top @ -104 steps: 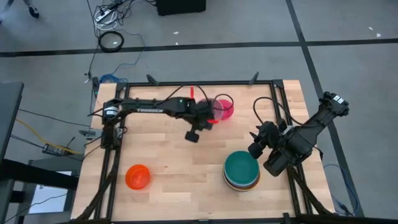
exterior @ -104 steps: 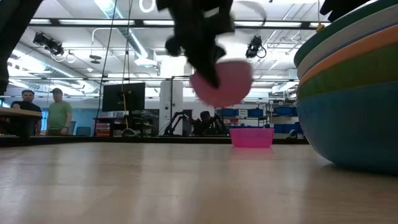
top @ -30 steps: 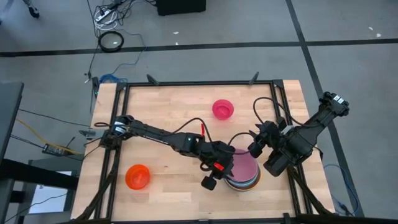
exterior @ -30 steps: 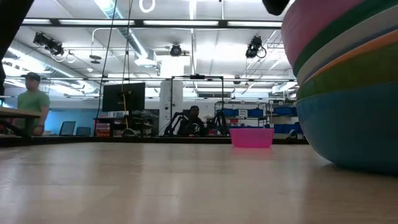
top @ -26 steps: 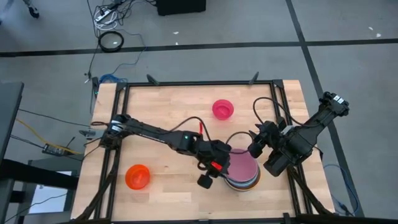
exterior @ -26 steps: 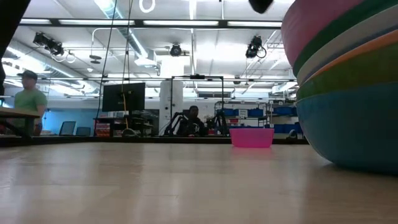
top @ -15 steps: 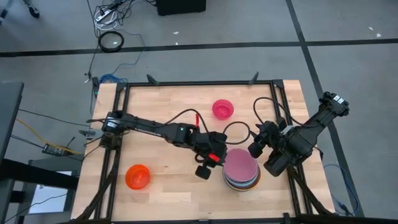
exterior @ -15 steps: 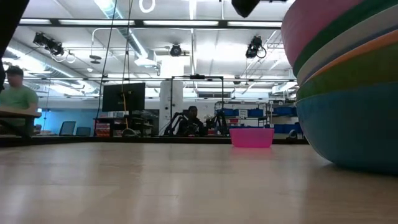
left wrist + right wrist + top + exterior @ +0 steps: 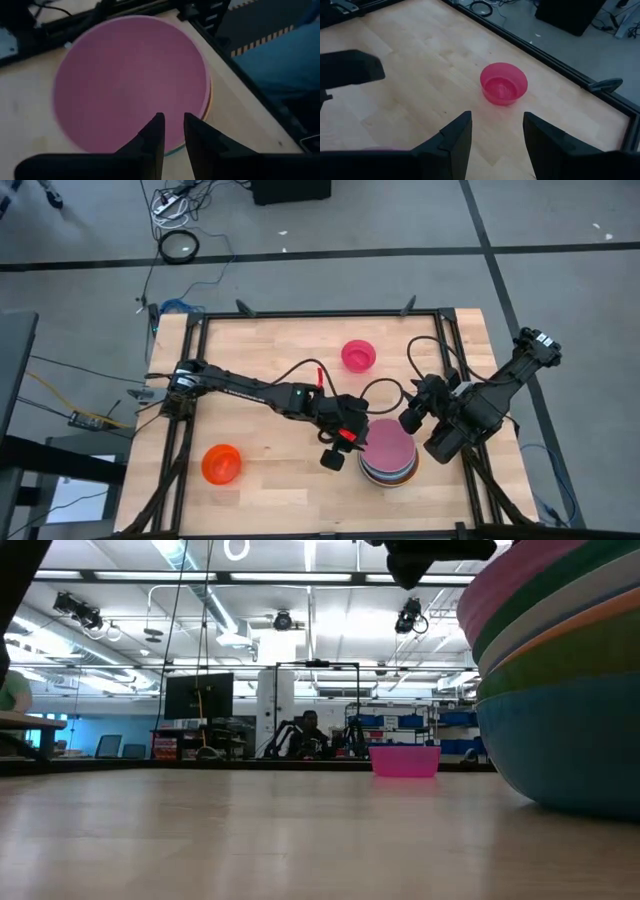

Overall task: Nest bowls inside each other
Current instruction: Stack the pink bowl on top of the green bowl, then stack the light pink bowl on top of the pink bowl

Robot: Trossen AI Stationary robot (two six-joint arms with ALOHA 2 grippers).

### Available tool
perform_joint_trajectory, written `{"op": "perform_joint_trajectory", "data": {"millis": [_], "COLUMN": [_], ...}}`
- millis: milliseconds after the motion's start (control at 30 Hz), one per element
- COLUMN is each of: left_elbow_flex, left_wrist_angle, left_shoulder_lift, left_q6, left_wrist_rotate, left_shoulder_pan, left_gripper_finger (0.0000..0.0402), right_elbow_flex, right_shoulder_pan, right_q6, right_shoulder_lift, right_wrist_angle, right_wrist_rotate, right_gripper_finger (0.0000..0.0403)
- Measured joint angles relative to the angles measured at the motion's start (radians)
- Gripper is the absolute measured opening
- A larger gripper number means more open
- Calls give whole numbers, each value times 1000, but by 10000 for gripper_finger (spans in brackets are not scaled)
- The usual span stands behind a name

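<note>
A stack of several nested bowls [image 9: 388,452] stands at the table's near right, with a pink bowl [image 9: 131,80] seated on top. My left gripper [image 9: 172,120] hovers at the stack's left side, above the pink bowl's rim. Its fingers are a narrow gap apart with nothing between them. My right gripper [image 9: 496,116] waits open to the right of the stack [image 9: 410,418]. A magenta-red bowl [image 9: 358,355] rests on its base near the far edge. An orange-red bowl [image 9: 221,464] sits at the near left.
The black frame rail [image 9: 320,313] runs around the tabletop. Bare wood lies between the orange-red bowl and the stack. In the low view the stack [image 9: 560,690] fills the right side, and a person stands in the room beyond the table.
My left gripper has shifted toward the table's near edge beside the stack, its fingers opening to a narrow gap. The pink bowl has been set on top of the stack.
</note>
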Motion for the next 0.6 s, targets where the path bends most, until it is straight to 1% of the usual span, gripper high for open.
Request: {"op": "perform_joint_trajectory", "data": {"millis": [67, 433, 533, 600], "left_elbow_flex": [0, 0, 4, 37], "left_wrist_angle": [17, -22, -112, -246], "left_shoulder_lift": [10, 16, -9, -40], "left_q6": [-8, -13, -28, -32], "left_wrist_rotate": [20, 28, 12, -35], "left_shoulder_pan": [0, 0, 0, 0], "left_gripper_finger": [81, 81, 81, 81], "right_elbow_flex": [0, 0, 0, 0], "right_shoulder_pan": [0, 0, 0, 4], "right_q6": [0, 0, 0, 0], "right_shoulder_lift": [0, 0, 0, 0], "right_wrist_angle": [0, 0, 0, 0], "right_wrist_rotate": [0, -5, -8, -8], "right_gripper_finger": [165, 165, 165, 165]}}
